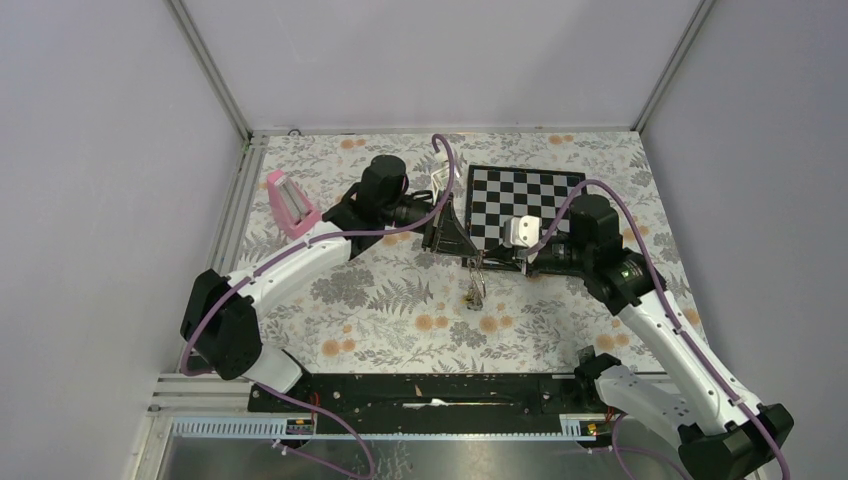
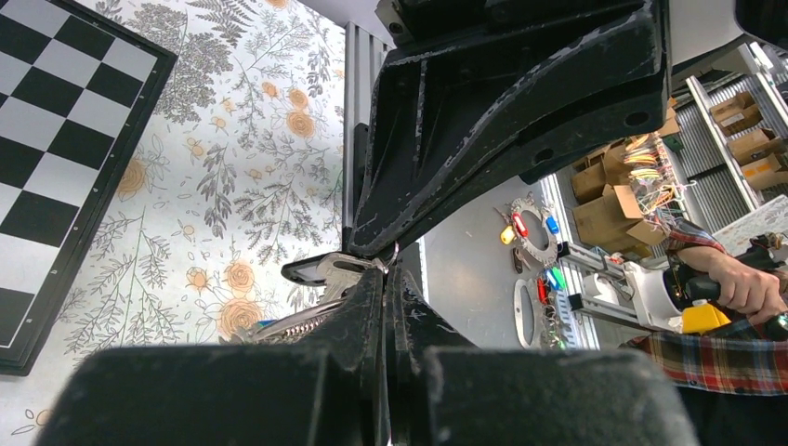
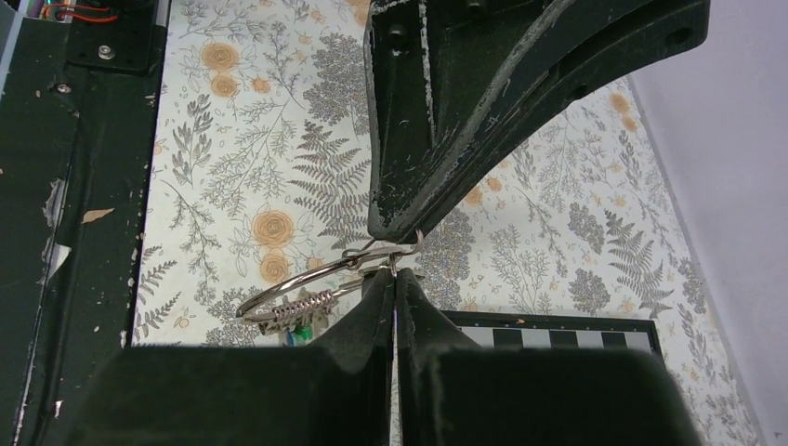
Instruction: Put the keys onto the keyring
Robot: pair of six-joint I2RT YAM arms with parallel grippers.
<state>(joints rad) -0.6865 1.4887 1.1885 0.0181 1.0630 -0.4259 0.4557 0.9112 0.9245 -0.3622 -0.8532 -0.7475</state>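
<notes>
The keyring [image 3: 295, 290], a thin wire ring with a coiled spring part and a green tag under it, hangs between both grippers above the floral cloth. In the top view its bunch [image 1: 473, 290] dangles below the meeting fingertips. My right gripper [image 3: 394, 275] is shut on the ring's wire by its hook end. My left gripper [image 2: 385, 275] is shut on the same wire from the other side. A black-headed key [image 2: 302, 270] and a silver key part [image 2: 342, 271] lie against the left finger. In the top view the left gripper [image 1: 468, 256] and right gripper [image 1: 492, 262] touch tip to tip.
A chessboard [image 1: 560, 190] lies behind the grippers. A pink holder [image 1: 291, 203] stands at the back left. Metal rails [image 1: 240, 190] border the cloth's left side.
</notes>
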